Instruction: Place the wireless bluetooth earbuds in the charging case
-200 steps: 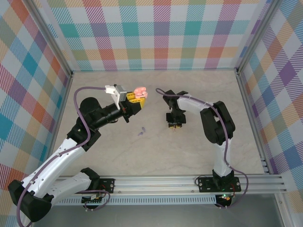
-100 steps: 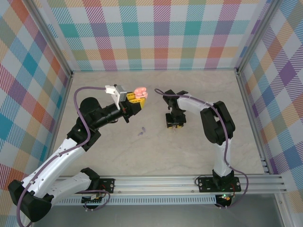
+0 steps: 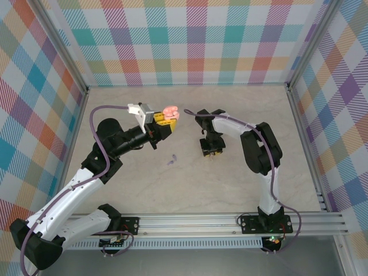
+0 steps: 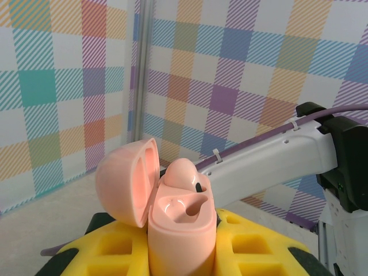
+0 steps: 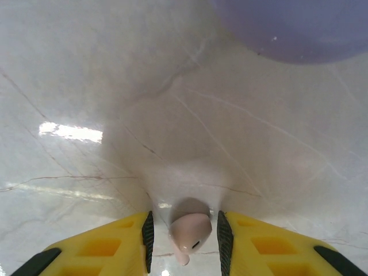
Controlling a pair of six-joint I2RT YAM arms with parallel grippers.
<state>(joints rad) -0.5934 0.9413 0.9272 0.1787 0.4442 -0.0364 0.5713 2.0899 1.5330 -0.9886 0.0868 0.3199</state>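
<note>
My left gripper (image 3: 165,119) is raised over the far left of the table and shut on the pink charging case (image 4: 181,230), which stands upright between its yellow fingers (image 4: 112,253). The lid (image 4: 123,181) hangs open to the left. A pink earbud (image 4: 183,172) sits in the far slot, and the near slot is hollow. My right gripper (image 5: 185,244) is down at the table, open. A pale pink earbud (image 5: 190,230) lies between its fingers with a gap on each side. Two lilac earbuds lie on the table between the two arms.
The marble table top (image 3: 190,184) is walled by plaid panels, with aluminium rails at the sides and front. My right arm's white link and purple cable (image 4: 270,164) cross behind the case. A blurred lilac shape (image 5: 293,26) sits at the top of the right wrist view.
My right arm has shifted slightly left at the table, its gripper staying low. The left arm and the case have not moved, and the lilac earbuds lie where they were.
</note>
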